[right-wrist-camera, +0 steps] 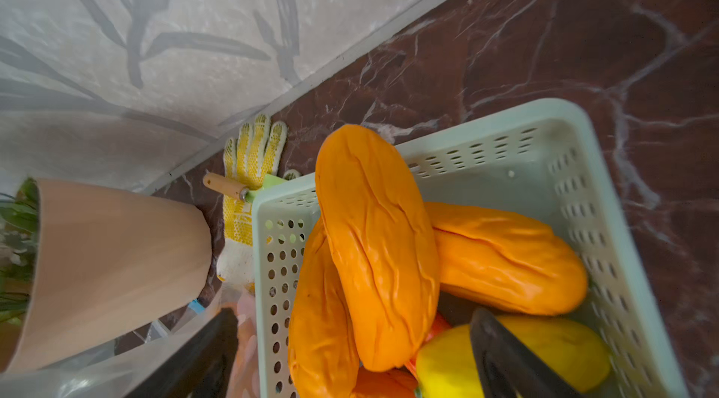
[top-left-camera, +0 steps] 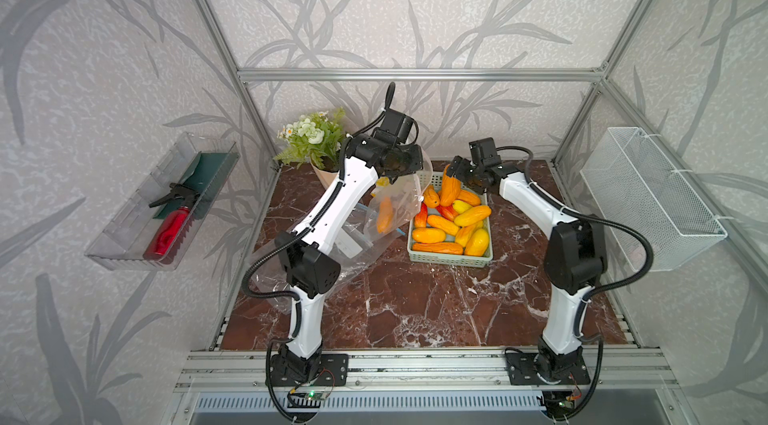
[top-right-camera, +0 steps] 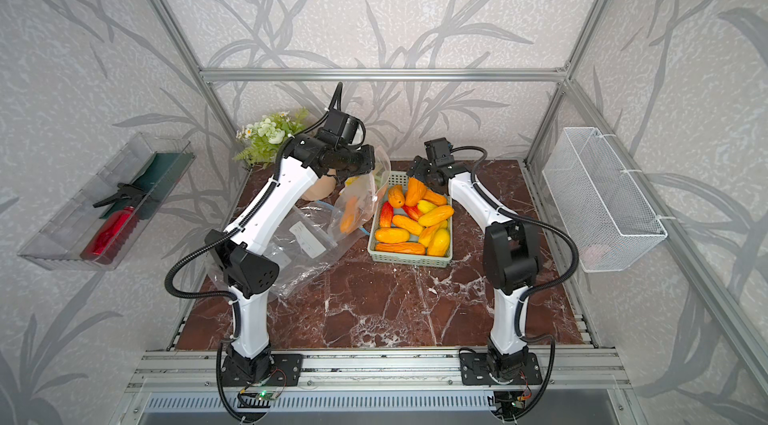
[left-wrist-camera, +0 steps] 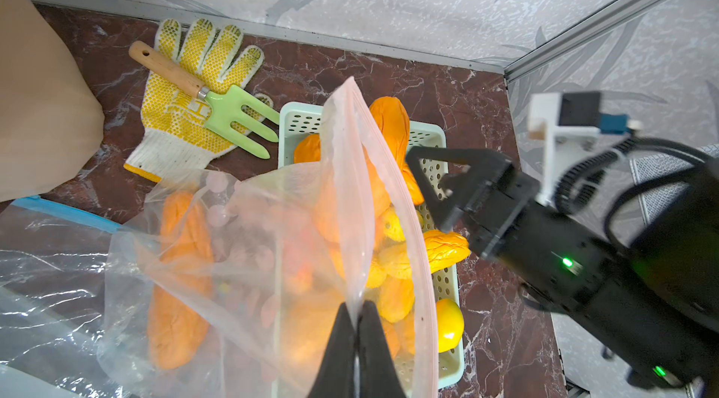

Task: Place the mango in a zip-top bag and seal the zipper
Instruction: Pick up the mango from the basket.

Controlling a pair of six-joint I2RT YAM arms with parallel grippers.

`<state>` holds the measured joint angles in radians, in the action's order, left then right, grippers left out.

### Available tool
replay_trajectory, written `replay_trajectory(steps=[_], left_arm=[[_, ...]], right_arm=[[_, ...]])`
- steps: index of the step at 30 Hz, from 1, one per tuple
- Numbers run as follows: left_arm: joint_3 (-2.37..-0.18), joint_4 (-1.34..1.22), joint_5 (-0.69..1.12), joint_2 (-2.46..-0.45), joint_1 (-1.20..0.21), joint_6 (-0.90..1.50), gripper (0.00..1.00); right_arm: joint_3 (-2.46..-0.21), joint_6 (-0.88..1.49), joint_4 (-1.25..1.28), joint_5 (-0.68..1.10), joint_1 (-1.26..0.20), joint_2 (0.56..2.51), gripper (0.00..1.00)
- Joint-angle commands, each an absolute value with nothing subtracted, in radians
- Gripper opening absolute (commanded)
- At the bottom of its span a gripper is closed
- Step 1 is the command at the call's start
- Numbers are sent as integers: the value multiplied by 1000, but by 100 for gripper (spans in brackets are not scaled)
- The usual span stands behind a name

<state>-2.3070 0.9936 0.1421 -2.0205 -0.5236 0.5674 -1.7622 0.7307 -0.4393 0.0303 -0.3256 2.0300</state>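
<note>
**Top views:** In both top views the zip-top bag (top-left-camera: 401, 200) was found held up by its rim in the left gripper (top-left-camera: 405, 165), above the bench (top-left-camera: 415, 302). One mango (top-left-camera: 385, 215) was already inside. The right gripper (top-left-camera: 457, 173) was poised over the far end of the basket (top-left-camera: 451, 262), beside an upright mango (top-left-camera: 448, 188).

**Left wrist view:** The left gripper was seen clenched on the bag's rim. The zipper (left-wrist-camera: 363, 151) was unsealed and the mouth gaped. Slippage of the thin film from that pinch was judged the chief risk: the bag would sag and the mango could roll out.

**Right wrist view:** The right gripper's fingers (right-wrist-camera: 218, 341) were spread wide and nothing was grasped. The upright mango stood between them; contact could not be determined. Closure there would lift a second fruit.
</note>
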Motion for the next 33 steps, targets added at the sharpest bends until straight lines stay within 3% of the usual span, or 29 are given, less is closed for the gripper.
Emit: replay_trajectory(steps=[1,9,11,15,18,25,33], left_arm=[[-2339,999,130,-2031,-528,544,0],[-2336,1004,142,-2032,-533,545,0],[-2332,1005,141,-2032,-534,545,0],[-2331,1005,142,-2034,-535,543,0],[-2335,1005,146,-2036,-534,543,0],[-2340,1014,144,-2038,-535,538,0],[-2342,1017,144,-2042,-533,537,0]], right_arm=[[-1904,544,-546,94,-308,2150,96],[-2066,514,-568,90,-294,2312,91],[-2127,515,-596,107,-290,2354,82],[-2199,495,-636,129,-290,2367,53],[-2049,510,-481,116,-292,2219,46],[-1647,583,-10,136,-312,1801,43],[-1443,744,483,293,-330,1697,43]])
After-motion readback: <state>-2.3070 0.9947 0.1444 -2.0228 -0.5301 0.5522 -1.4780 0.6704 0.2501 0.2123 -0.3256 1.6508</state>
